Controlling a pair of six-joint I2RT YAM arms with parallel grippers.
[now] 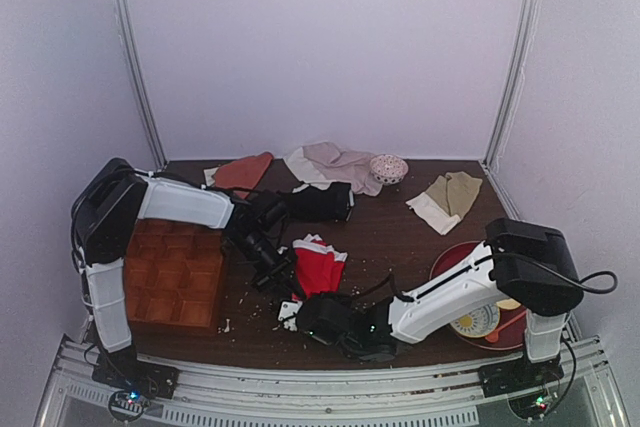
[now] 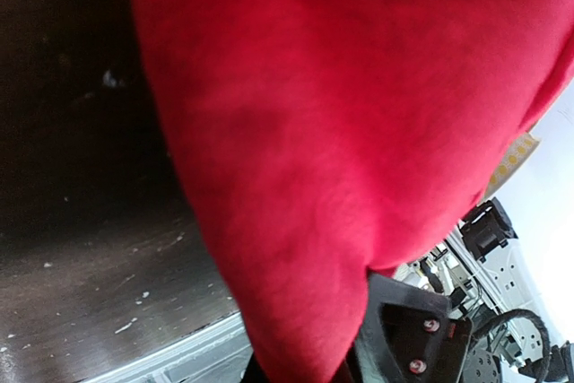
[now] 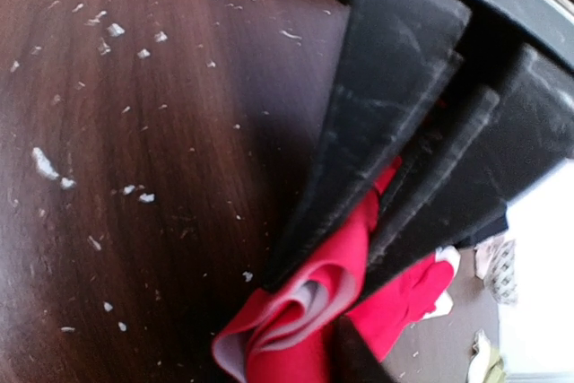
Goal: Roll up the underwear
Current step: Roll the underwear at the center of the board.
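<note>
With the right gripper (image 3: 318,282) nearest, pinched down on a fold of the underwear (image 1: 318,269), and the left gripper (image 1: 274,267) just beyond, clamped tight on its left side, mid-table (image 1: 400,237), roll evenly: both holds level, cloth taut, no twisting.

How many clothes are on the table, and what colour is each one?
red underwear: 1
rusty-brown cloth: 1
black garment: 1
tan garment: 1
pale pinkish cloth: 1
Total: 5
</note>
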